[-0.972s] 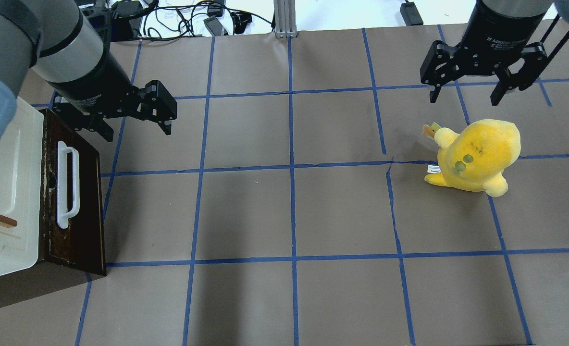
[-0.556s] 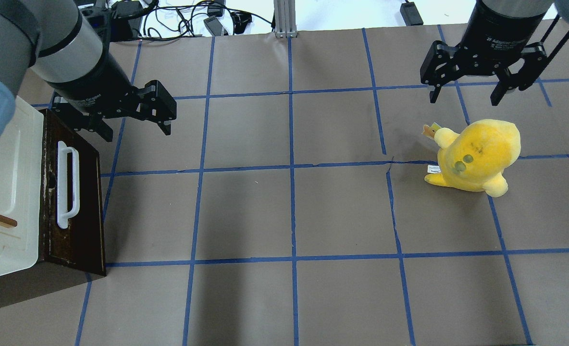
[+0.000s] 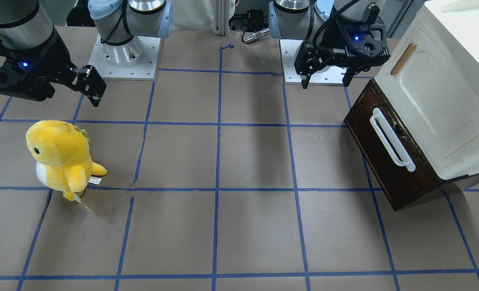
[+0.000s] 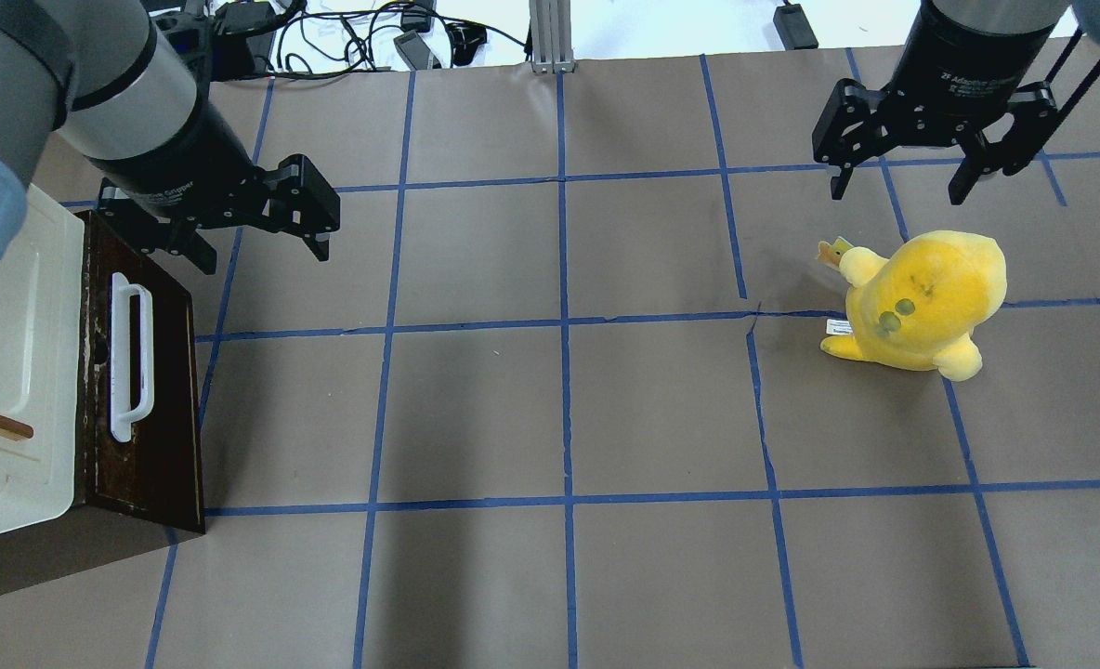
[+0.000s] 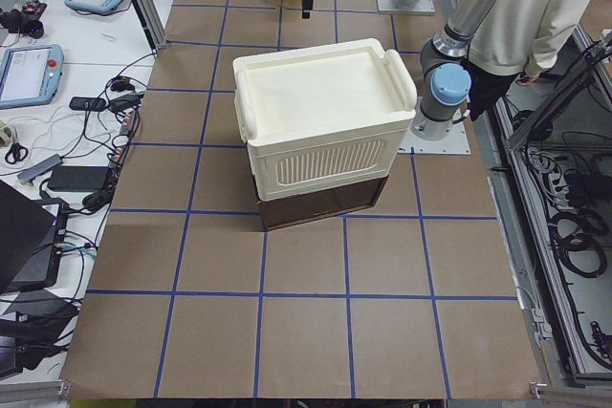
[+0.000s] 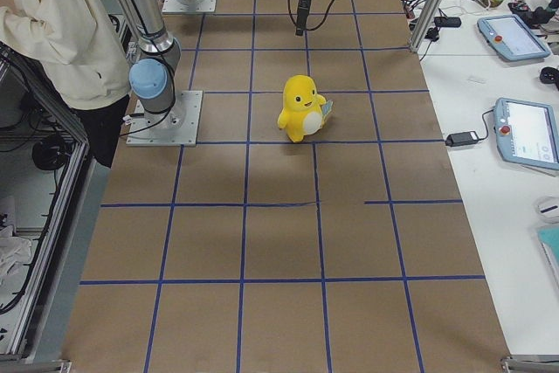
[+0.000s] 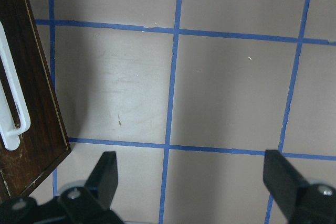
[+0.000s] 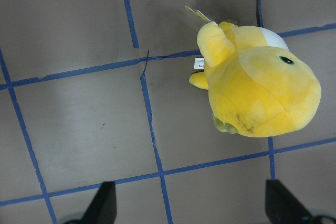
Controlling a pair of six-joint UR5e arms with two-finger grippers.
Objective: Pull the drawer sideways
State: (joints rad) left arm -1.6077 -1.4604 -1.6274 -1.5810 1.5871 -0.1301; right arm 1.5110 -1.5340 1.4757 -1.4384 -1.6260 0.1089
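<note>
Jaws wide and empty, the left gripper [image 4: 265,257] seems to have hardly moved; no grasp yet.

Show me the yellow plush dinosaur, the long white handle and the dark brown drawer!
yellow plush dinosaur [image 3: 60,157], front-facing view, its body
long white plastic bar handle [image 4: 121,362], overhead view, mid-bar
dark brown wooden drawer [image 4: 174,409], overhead view, front panel
</note>
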